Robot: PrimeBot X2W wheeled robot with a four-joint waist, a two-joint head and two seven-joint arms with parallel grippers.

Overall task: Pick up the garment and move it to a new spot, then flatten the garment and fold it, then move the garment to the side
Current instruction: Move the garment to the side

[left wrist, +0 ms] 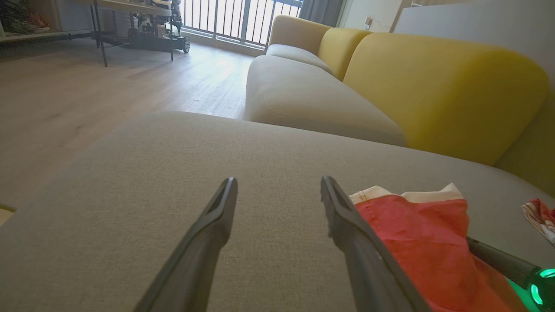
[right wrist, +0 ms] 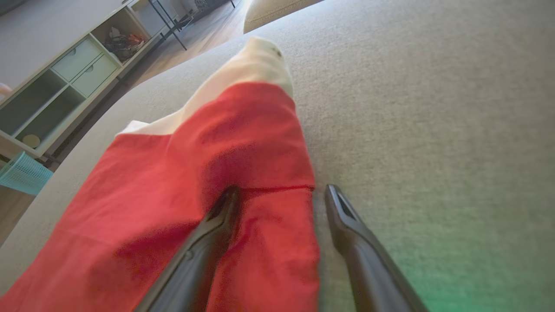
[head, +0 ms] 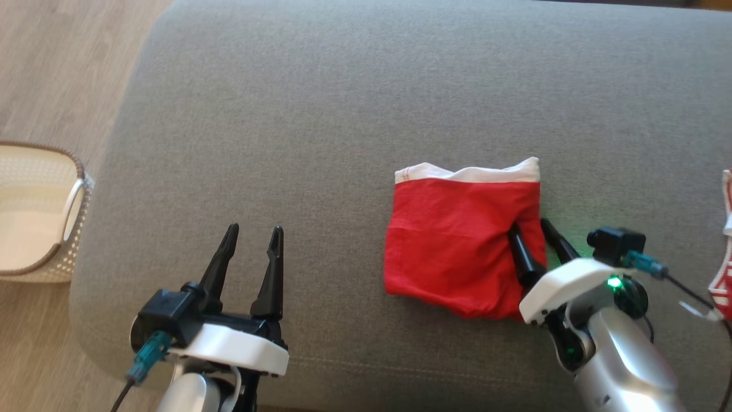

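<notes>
The garment (head: pixel 457 240) is red with a white waistband and lies folded into a rough square on the grey cushion (head: pixel 320 103). My right gripper (head: pixel 529 226) is open astride the garment's right edge: one finger rests on the red cloth, the other on the cushion just beside it. In the right wrist view the garment (right wrist: pixel 182 182) fills the left half, with that gripper (right wrist: pixel 279 193) straddling its hem. My left gripper (head: pixel 255 230) is open over bare cushion, well left of the garment. From the left wrist view, this gripper (left wrist: pixel 278 181) has the garment (left wrist: pixel 416 229) to its right.
A white woven basket (head: pixel 34 212) stands on the wood floor at the left. Another red-and-white cloth (head: pixel 725 252) lies at the cushion's right edge. A yellow sofa back (left wrist: pixel 433 86) and a second seat cushion (left wrist: pixel 303 95) lie beyond. Shelving (right wrist: pixel 56 86) stands across the room.
</notes>
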